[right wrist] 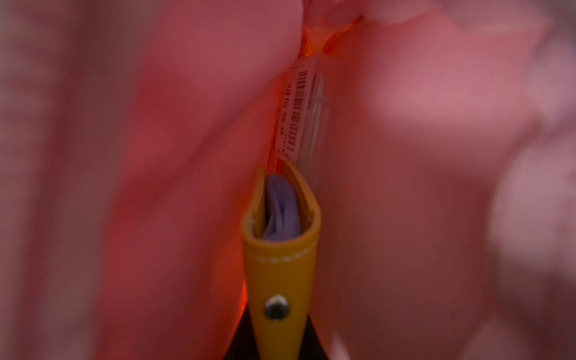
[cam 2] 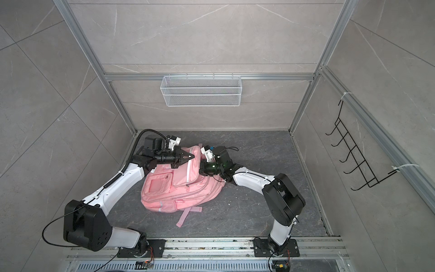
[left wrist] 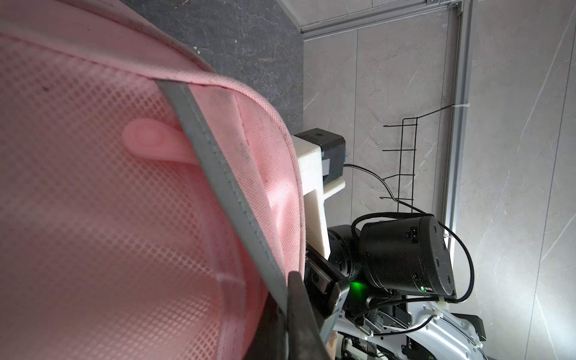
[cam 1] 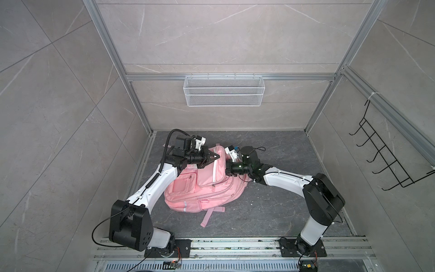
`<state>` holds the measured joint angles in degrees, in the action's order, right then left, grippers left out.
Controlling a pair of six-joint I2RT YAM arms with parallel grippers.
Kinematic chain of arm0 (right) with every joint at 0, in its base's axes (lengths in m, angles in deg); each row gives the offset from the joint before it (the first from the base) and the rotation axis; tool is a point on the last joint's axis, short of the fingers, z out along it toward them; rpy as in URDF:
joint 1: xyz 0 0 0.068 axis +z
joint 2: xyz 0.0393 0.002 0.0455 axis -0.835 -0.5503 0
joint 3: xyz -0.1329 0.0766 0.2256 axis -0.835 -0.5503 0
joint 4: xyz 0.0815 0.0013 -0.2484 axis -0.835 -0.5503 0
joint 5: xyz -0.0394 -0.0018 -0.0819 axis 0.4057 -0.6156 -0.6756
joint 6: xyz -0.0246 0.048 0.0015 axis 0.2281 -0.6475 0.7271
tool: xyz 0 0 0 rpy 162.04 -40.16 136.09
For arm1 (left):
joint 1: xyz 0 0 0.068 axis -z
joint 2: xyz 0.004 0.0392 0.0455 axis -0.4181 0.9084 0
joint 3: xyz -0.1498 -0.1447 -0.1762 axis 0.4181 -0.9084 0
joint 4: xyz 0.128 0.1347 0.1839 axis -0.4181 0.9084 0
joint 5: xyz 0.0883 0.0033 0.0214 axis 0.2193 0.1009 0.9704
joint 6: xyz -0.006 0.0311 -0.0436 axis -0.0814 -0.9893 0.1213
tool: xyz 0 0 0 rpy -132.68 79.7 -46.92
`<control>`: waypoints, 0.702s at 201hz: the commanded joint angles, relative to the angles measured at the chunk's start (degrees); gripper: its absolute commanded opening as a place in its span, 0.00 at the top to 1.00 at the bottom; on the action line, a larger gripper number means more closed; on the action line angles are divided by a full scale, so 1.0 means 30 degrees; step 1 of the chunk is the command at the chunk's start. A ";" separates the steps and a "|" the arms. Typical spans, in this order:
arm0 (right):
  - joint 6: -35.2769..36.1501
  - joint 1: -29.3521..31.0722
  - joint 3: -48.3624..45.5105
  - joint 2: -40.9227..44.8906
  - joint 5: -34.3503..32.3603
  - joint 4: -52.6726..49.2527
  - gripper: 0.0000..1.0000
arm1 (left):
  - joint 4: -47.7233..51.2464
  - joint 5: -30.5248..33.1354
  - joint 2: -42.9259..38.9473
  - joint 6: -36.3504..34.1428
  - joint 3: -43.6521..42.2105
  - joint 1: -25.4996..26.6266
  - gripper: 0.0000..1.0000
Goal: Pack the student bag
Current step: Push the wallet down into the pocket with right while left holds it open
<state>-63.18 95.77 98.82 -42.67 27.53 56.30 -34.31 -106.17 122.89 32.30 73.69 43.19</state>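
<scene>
Soft pink student bag [cam 1: 202,186], mesh panel [left wrist: 93,218], stitched yellow pouch [right wrist: 282,268]

The bag [cam 1: 200,188] lies mid-counter [cam 1: 282,212], its strap [cam 1: 207,217] trailing near. The left fingers [cam 1: 214,156] pinch its far end. The right arm [cam 1: 282,179] reaches into it from the right. Inside, the right fingers [right wrist: 239,346] flank a pouch [right wrist: 280,265], with a label [right wrist: 297,112] beyond. A basket [cam 1: 223,88] hangs on the far wall and a rack [cam 1: 389,155] on the right wall.

High pair, two close-ups
Both top views are looking down from six o'clock; wrist cameras are crowding the student bag [left wrist: 93,218].
</scene>
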 commanded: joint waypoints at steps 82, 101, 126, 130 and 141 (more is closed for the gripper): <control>0.2828 0.0238 0.0249 0.1704 -0.1643 -0.4768 0.23 | -0.5388 -0.1338 0.0123 -0.0684 -0.0628 0.0089 1.00; 0.3124 0.0064 -0.0037 0.2264 -0.2087 -0.5453 0.22 | -0.6241 -0.1470 0.0824 -0.0367 -0.0931 -0.0175 1.00; 0.3453 -0.0157 -0.0046 0.2810 -0.2411 -0.6113 0.17 | -0.6433 -0.1525 0.1542 -0.0553 -0.0991 -0.0357 1.00; 0.3487 -0.0187 -0.0030 0.2870 -0.2469 -0.6203 0.16 | -0.6459 -0.1529 0.1674 -0.0547 -0.1008 -0.0359 1.00; 0.3564 -0.0275 -0.0024 0.3029 -0.2646 -0.6405 0.13 | -0.6733 -0.1661 0.2080 -0.0484 -0.1126 -0.0359 1.00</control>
<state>-55.13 94.57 98.97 -36.86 19.67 39.45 -44.92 -109.65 127.62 31.86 69.64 42.65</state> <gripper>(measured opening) 0.845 0.047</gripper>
